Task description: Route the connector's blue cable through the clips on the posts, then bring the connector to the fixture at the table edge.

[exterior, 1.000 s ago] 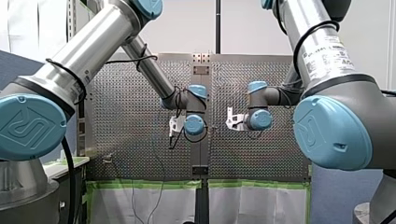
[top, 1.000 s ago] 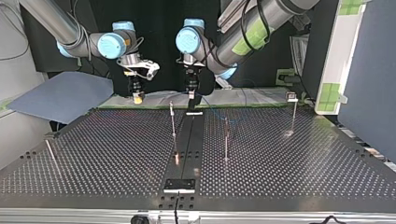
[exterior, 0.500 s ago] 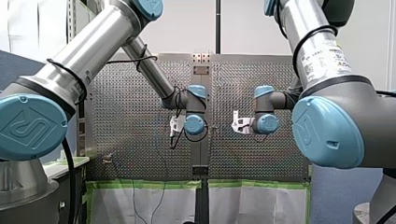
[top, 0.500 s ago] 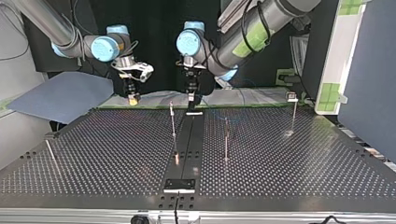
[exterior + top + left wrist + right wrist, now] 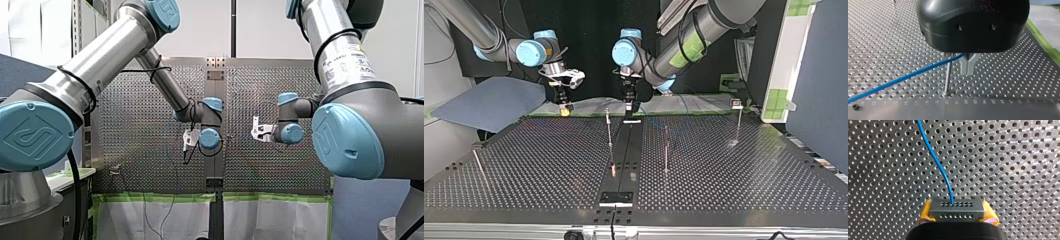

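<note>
Right wrist view: right end effector (image 5: 957,216), yellow-padded, tight around boxy grey hole-dotted connector (image 5: 957,207) with blue cable (image 5: 935,160).

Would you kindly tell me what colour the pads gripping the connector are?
Yellow pads hold the connector, clearest in the right wrist view.

Front cam: behind & above our shoulders, looking fwd over the table (image 5: 140,150), close to the arms, wide. Top cam: opposite side, well above the table, facing us. They share the table's middle, our left arm (image 5: 105,62) & right arm (image 5: 345,60). L wrist cam peers down our left claw (image 5: 968,70), v. close to the table; R wrist cam likewise past our right claw (image 5: 957,217) w/ connector (image 5: 957,207). Both wrist cams catch the blue cable (image 5: 905,77).
</note>
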Tool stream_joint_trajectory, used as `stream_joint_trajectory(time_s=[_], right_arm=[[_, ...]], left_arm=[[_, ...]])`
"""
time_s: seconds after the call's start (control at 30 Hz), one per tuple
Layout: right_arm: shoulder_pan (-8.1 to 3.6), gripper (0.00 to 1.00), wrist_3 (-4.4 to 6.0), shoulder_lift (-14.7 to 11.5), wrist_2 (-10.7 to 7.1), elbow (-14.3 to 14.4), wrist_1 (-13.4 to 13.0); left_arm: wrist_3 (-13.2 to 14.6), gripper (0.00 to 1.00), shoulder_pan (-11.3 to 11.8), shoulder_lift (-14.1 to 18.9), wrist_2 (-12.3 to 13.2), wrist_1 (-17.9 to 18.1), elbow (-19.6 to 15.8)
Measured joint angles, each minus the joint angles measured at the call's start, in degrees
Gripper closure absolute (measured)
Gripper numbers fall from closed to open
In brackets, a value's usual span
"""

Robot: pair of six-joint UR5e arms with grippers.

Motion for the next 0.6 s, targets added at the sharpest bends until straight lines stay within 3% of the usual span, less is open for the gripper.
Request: stream_joint_trajectory(time_s=[0.27,0.6], right_arm=[[-1.67,0.98,0.63,0.1,-1.96,0.0,-0.6],[-3.17,0.98,0.67,0.3,-3.61,0.0,-0.7]], left_arm=[[-1.3,1.0,0.3,0.0,1.1,1.2,0.1],[-2.0,1.0,0.7,-0.1,3.1,2.1,0.3]])
